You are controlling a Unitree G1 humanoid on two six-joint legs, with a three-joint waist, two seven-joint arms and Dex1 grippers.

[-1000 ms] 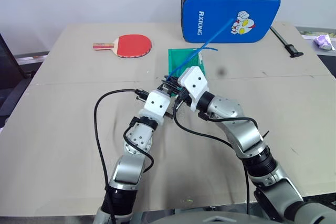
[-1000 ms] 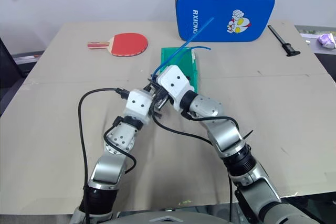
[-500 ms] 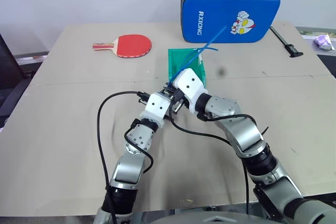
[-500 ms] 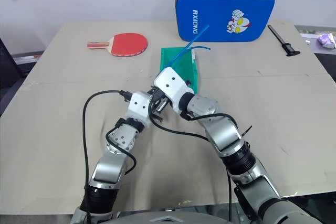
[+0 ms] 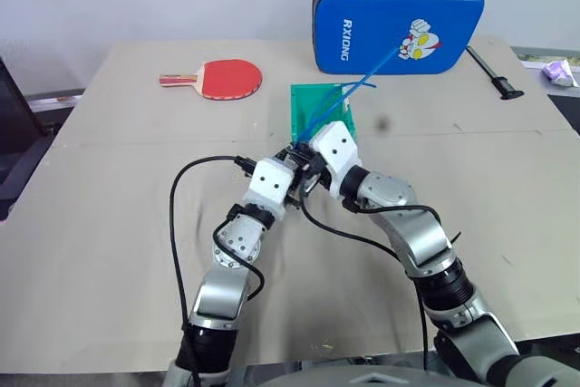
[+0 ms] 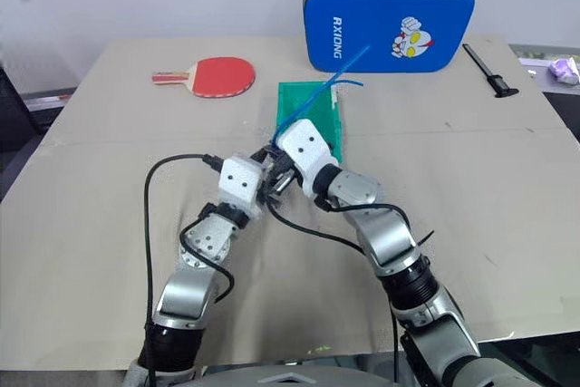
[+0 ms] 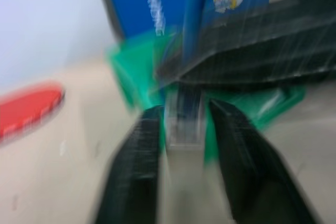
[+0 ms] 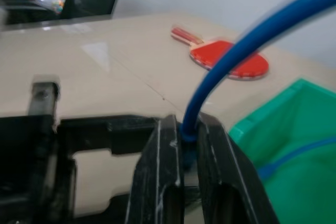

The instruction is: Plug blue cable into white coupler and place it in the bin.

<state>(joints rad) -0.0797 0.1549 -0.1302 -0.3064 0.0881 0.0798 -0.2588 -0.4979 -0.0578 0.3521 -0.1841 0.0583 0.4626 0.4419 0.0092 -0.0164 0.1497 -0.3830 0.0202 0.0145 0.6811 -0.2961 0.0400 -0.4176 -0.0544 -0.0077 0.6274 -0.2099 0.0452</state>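
Observation:
Above the table just in front of the green bin (image 5: pixel 304 101), my two grippers meet tip to tip. My right gripper (image 8: pixel 184 124) is shut on the blue cable (image 5: pixel 358 92) near its lower end. From there the cable rises and curves back over the bin toward the blue case. In the left wrist view the white coupler (image 7: pixel 182 121) sits on the cable's end between the fingers of my left gripper (image 7: pixel 181 114). That gripper is open, with a thin gap on either side of the coupler. In the head views the coupler is hidden between the two hands.
A red table-tennis bat (image 5: pixel 222 77) lies at the far left of the table. A big blue padded case (image 5: pixel 399 24) stands behind the bin. A black tool (image 5: pixel 494 74) lies at the far right, and a crumpled wrapper (image 5: pixel 559 72) sits beyond it.
My left gripper's fingers have spread apart from the coupler. Both hands stay together in front of the bin, and the cable's free end has swung slightly.

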